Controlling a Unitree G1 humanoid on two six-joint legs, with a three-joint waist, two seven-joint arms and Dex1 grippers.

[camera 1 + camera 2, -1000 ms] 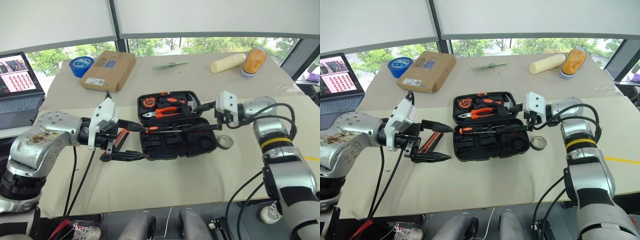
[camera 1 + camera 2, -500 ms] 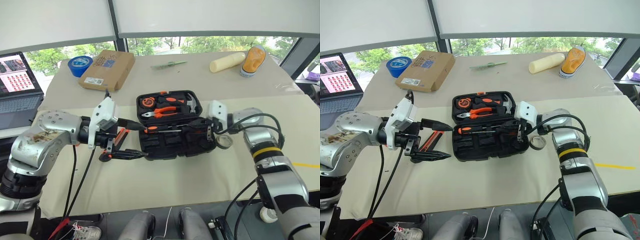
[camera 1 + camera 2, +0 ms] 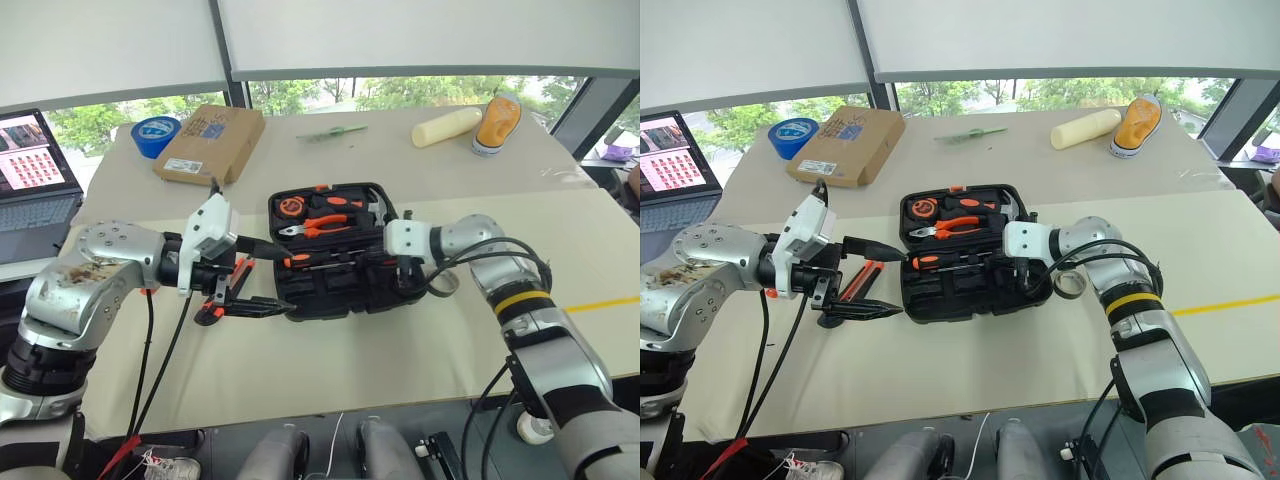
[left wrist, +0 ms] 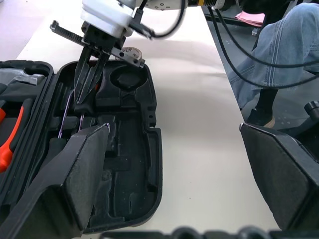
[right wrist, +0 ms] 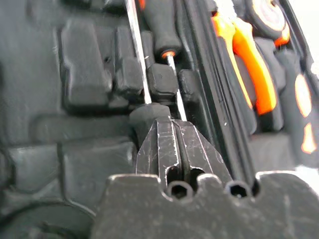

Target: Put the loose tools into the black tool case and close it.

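Since one second ago the right gripper (image 3: 1021, 272) has come down into the black tool case (image 3: 970, 290) at frame centre, and its fingers are now clenched together over the screwdriver (image 3: 940, 260) slots, grasping nothing. At centre left the left gripper (image 3: 868, 283) hovers released beside the case; the tape ring (image 3: 1072, 284) lies just right.

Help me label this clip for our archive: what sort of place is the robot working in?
Probably an office or lab test space, not a workshop. A paper-covered table stands by big windows with roller blinds, trees outside; an open laptop sits at one side, and odd props such as a shoe lie at the back.
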